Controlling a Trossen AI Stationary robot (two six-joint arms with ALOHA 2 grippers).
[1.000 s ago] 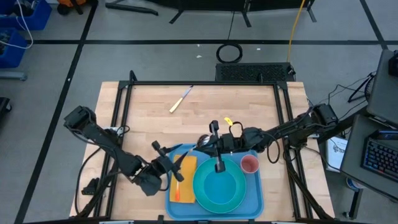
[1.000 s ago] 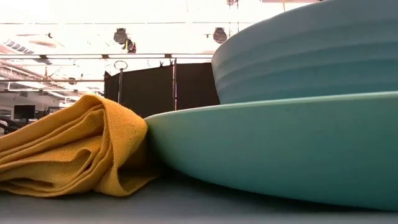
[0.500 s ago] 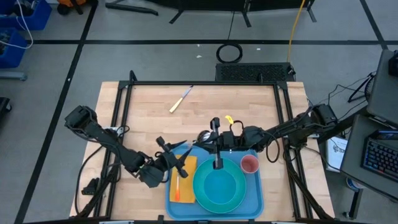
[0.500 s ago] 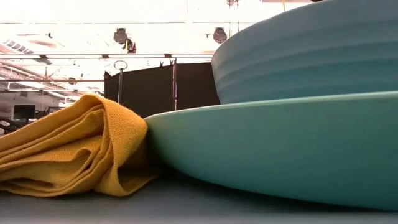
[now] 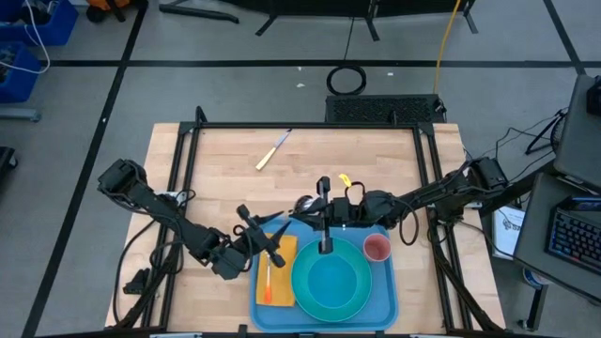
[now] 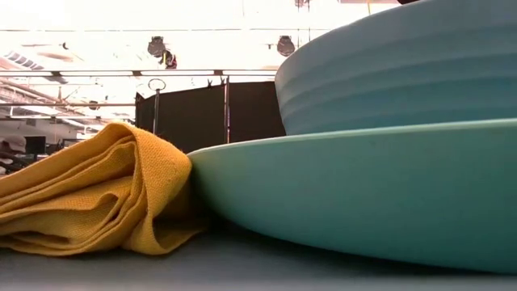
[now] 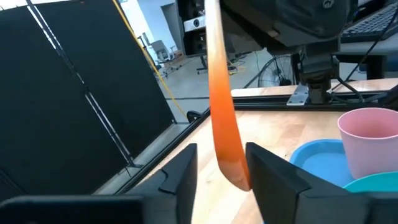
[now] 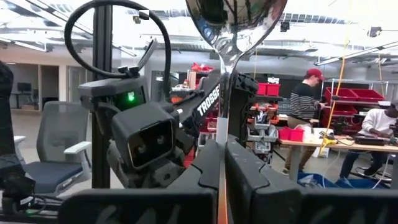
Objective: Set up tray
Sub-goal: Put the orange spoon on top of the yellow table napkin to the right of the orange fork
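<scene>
While the left gripper jaws straddle an orange utensil, the right gripper's jaws pinch a spoon.

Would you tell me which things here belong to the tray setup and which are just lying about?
Job: tray, plate, napkin, pink cup, orange utensil by left gripper, spoon in right gripper; probably yellow-handled utensil.
Lying about: cable coil, keyboard, blue crate.

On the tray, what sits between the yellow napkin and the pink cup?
In the high view, the turquoise plate with a bowl on it lies between the napkin and the pink cup, all on the blue tray.
</scene>
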